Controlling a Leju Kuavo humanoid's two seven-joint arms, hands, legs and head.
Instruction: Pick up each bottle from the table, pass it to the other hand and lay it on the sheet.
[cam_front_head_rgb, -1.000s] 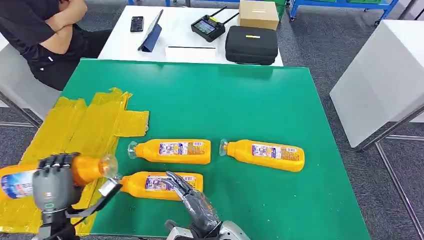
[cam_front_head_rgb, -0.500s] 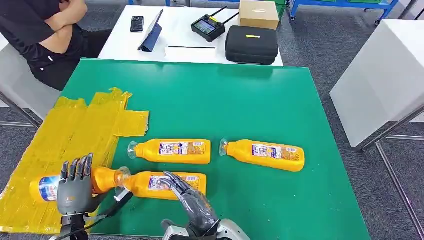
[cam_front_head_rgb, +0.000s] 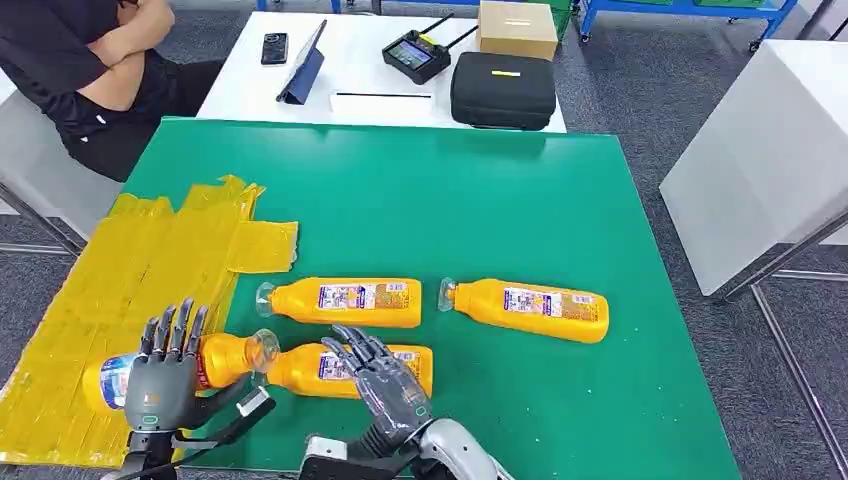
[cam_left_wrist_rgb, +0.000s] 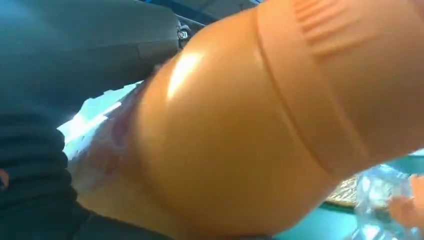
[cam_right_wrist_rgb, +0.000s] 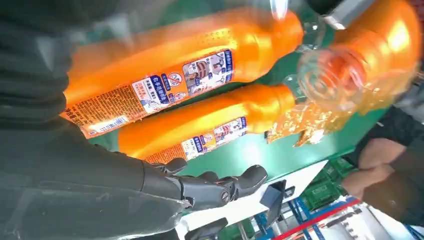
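One orange bottle (cam_front_head_rgb: 215, 358) lies against the open left hand (cam_front_head_rgb: 160, 380) over the yellow sheet (cam_front_head_rgb: 130, 290), lower left. The right hand (cam_front_head_rgb: 385, 380), empty and unclenched, is hovered over another; three remain on the green desk (cam_front_head_rgb: 480, 210).

bottle (cam_left_wrist_rgb: 250, 125): glossy orange plastic | sheet (cam_front_head_rgb: 130, 270): crinkled shiny yellow film

Four orange bottles (cam_front_head_rgb: 345, 302), yellow sheet (cam_front_head_rgb: 150, 260)

Beyond the green worktop, a white table (cam_front_head_rgb: 250, 75) carries a phone (cam_front_head_rgb: 274, 47), a propped tablet (cam_front_head_rgb: 303, 68), a handheld controller (cam_front_head_rgb: 416, 54), a black case (cam_front_head_rgb: 502, 90) and what looks like a cardboard box (cam_front_head_rgb: 517, 28); a seated person (cam_front_head_rgb: 85, 75) folds their arms.
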